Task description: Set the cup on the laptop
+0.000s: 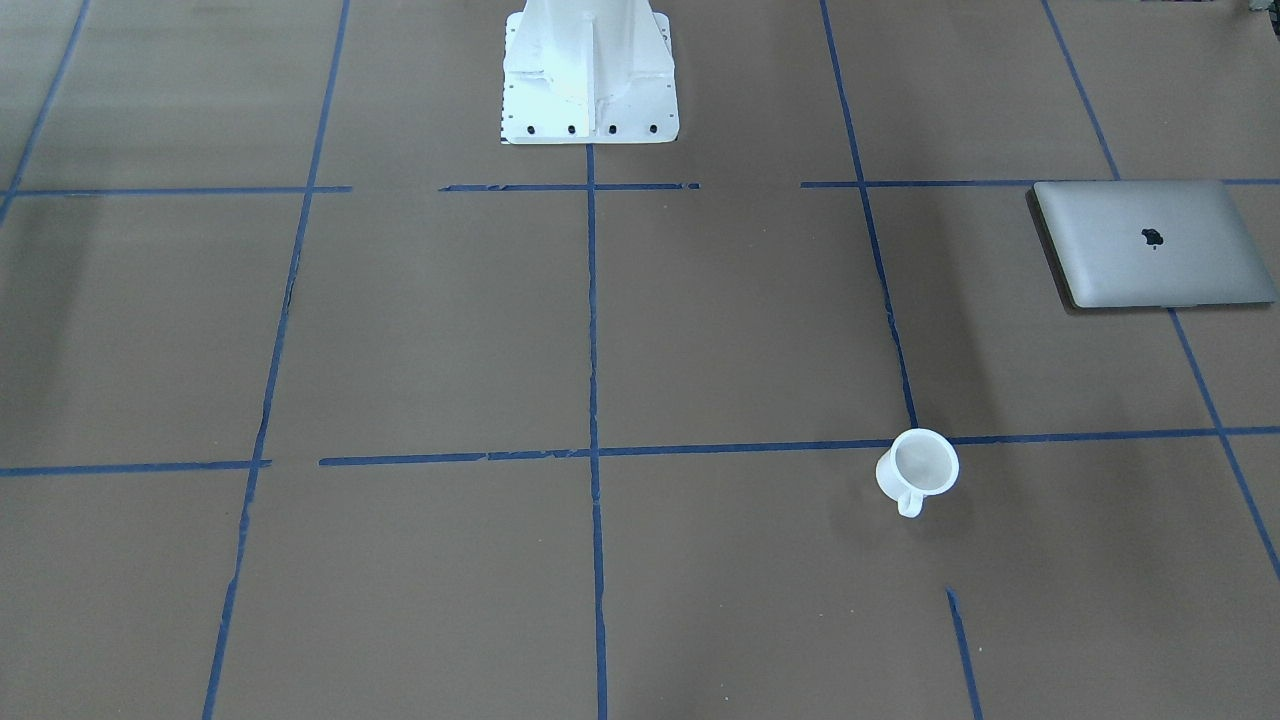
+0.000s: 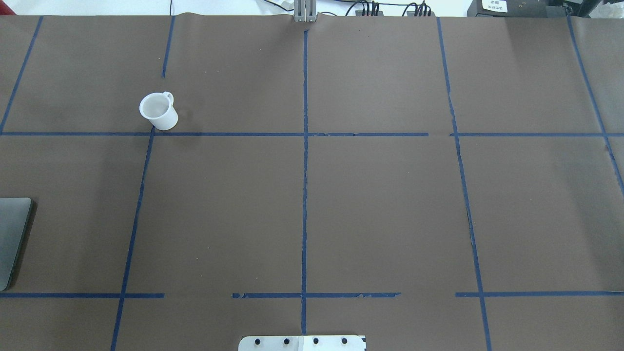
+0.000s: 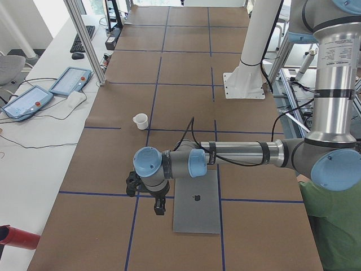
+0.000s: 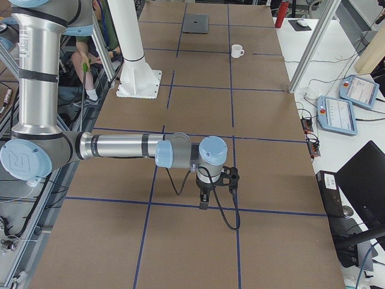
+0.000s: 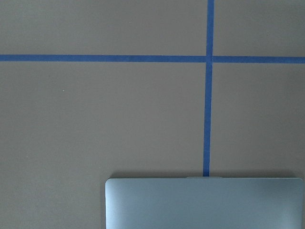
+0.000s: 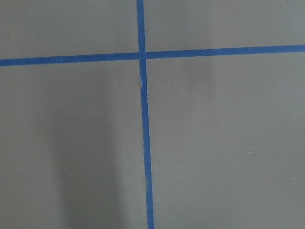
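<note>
The white cup (image 1: 918, 468) stands upright on the brown table, handle towards the operators' side; it also shows in the overhead view (image 2: 158, 111) at the far left. The closed silver laptop (image 1: 1155, 243) lies flat, apart from the cup, at the table's left end (image 2: 12, 234). Its edge fills the bottom of the left wrist view (image 5: 205, 202). My left gripper (image 3: 159, 208) hangs just beside the laptop (image 3: 197, 204), short of the cup (image 3: 140, 121). My right gripper (image 4: 203, 203) hangs over bare table at the other end. Both grippers are open.
Blue tape lines (image 2: 305, 146) divide the brown table into squares. The robot's white base (image 1: 588, 75) stands at the table's middle near edge. Teach pendants (image 3: 70, 82) and a red object (image 3: 17, 237) lie on the side bench past the table edge.
</note>
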Motion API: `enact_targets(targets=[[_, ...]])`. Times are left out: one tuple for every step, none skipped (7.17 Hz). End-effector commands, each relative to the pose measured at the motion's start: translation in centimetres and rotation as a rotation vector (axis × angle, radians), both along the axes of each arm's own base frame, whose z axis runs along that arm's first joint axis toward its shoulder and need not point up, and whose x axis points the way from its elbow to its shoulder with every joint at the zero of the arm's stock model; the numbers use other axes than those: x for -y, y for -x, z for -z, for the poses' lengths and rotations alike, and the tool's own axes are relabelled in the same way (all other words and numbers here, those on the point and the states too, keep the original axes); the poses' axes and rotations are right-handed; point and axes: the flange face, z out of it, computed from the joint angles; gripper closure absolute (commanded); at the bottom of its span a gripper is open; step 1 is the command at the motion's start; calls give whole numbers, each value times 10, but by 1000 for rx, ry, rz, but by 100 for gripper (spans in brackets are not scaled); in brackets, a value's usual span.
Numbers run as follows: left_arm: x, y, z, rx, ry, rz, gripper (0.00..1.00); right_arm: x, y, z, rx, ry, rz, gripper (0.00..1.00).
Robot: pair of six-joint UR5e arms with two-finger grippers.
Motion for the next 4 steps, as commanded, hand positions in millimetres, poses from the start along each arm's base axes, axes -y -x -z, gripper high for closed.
enact_targets(targets=[[4, 0, 5, -4, -14, 1, 0, 0, 0, 0, 0, 0, 0, 0], [10, 0, 15, -4, -35, 3, 0, 0, 0, 0, 0, 0, 0, 0], [20, 0, 36, -5, -82, 2, 0, 0, 0, 0, 0, 0, 0, 0], [42, -2, 71, -2, -149, -4, 0, 0, 0, 0, 0, 0, 0, 0]])
